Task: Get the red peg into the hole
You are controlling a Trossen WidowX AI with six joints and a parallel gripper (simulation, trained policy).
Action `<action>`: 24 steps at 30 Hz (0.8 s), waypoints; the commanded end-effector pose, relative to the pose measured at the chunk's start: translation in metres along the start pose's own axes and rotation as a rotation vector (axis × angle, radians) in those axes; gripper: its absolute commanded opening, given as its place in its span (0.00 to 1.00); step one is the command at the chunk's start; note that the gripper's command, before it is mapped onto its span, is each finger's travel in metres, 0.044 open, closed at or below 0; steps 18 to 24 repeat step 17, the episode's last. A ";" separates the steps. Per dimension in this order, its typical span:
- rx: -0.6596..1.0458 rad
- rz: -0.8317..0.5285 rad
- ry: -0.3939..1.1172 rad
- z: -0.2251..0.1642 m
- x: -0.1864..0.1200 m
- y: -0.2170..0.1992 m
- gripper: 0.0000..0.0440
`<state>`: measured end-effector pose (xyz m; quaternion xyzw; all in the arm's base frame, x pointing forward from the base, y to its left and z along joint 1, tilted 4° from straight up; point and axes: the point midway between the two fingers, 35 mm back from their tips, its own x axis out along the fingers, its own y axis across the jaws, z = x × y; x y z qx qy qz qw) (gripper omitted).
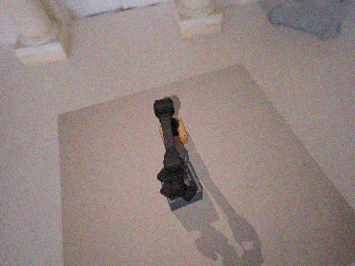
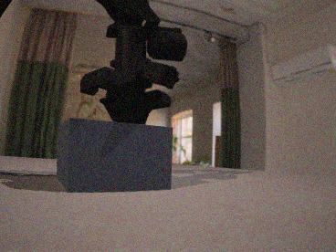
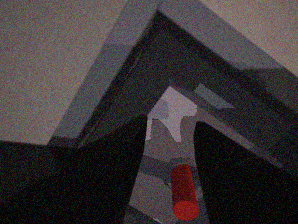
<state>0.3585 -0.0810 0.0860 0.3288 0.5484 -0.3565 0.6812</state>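
The grey-blue open box (image 1: 187, 202) (image 2: 119, 160) (image 3: 116, 56) stands under the arm. My gripper (image 1: 177, 187) (image 2: 128, 118) (image 3: 170, 126) reaches down into it, its fingertips hidden by the box wall in the exterior view. In the wrist view the fingers stand apart. The red peg (image 3: 183, 192) shows in the gap, closer to the right finger, with a clear space on its left. It stands inside the box over the pale plate (image 3: 175, 105), slightly tilted in this view. Its lower end is unclear, so its depth in the hole cannot be told. The top and exterior views hide the peg.
An orange object (image 1: 182, 131) sits partly under the arm, behind the box. The box's walls rise closely around the gripper. The arm's shadow falls across the box and the brown mat (image 1: 106, 169).
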 end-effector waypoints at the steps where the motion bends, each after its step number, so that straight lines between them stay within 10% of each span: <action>1: -0.004 -0.005 0.013 0.005 0.003 0.000 0.29; 24: -0.002 -0.033 0.053 0.030 0.012 -0.009 0.23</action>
